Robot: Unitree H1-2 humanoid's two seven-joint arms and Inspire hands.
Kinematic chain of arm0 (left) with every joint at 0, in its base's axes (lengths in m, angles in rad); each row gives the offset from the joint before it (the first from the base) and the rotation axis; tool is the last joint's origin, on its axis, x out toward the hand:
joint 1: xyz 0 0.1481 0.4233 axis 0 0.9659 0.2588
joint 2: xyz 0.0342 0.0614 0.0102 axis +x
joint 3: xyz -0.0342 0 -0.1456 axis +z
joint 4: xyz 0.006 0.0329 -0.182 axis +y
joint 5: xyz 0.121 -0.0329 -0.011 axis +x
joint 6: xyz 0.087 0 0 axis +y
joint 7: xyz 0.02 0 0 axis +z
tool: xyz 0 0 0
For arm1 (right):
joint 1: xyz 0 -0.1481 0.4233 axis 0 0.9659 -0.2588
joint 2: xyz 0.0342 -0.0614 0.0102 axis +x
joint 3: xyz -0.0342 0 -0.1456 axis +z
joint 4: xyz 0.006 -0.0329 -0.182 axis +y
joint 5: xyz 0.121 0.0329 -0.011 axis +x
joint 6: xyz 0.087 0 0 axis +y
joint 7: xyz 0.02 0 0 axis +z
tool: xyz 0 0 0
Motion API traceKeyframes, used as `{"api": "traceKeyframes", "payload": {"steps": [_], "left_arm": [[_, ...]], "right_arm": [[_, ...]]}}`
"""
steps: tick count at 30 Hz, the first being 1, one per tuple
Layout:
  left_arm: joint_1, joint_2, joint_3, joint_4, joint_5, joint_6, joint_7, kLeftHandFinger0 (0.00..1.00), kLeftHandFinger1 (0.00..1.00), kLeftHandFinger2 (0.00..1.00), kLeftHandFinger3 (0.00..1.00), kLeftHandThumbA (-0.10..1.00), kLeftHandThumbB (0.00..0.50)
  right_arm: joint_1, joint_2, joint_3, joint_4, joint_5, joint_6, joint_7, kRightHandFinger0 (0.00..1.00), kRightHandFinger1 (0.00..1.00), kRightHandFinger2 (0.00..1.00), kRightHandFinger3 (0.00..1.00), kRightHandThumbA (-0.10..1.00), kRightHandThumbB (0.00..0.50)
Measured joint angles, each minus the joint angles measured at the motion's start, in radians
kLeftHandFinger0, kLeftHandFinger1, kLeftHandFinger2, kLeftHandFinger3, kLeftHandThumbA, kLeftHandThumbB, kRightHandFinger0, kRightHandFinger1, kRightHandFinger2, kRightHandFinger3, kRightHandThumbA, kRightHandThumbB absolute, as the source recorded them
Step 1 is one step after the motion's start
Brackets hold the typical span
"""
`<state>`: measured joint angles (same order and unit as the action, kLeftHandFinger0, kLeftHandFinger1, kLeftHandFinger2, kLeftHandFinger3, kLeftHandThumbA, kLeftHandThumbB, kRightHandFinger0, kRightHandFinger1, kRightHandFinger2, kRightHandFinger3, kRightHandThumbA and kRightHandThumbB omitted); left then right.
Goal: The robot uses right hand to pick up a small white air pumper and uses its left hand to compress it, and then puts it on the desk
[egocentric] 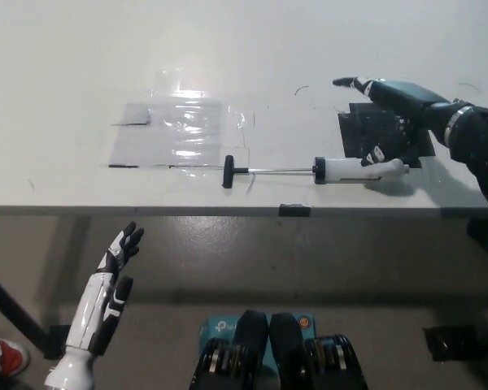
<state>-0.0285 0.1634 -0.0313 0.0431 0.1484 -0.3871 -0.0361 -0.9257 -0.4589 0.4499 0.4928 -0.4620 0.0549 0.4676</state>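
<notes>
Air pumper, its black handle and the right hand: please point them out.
air pumper (pixel 354 170), head view, white barrel.
black handle (pixel 227 172), head view, T-grip end.
right hand (pixel 390 110), head view, back of hand.

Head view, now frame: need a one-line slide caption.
Black right hand open above the white air pumper lying on the desk, rod extended; white left hand open below the desk edge.

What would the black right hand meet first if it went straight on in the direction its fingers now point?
The right hand points toward picture left across the desk. That line passes above the air pumper, so the way looks free; only bare desk lies ahead, though its height above the desk is unclear.
</notes>
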Motion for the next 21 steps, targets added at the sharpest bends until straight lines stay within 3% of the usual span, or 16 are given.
{"api": "traceKeyframes", "payload": {"steps": [16, 21], "left_arm": [[0.011, 0.001, 0.000, 0.000, 0.003, 0.000, 0.000, 1.00, 1.00, 1.00, 1.00, 1.00, 0.279], [0.019, 0.001, 0.000, -0.006, 0.003, 0.000, 0.000, 1.00, 1.00, 1.00, 1.00, 1.00, 0.283]], "right_arm": [[-0.097, 0.125, 0.035, 0.383, -0.038, -0.046, -0.009, 1.00, 1.00, 1.00, 1.00, 1.00, 0.484], [-0.132, 0.144, 0.036, 0.446, -0.042, -0.061, -0.018, 1.00, 1.00, 1.00, 1.00, 1.00, 0.450]]}}
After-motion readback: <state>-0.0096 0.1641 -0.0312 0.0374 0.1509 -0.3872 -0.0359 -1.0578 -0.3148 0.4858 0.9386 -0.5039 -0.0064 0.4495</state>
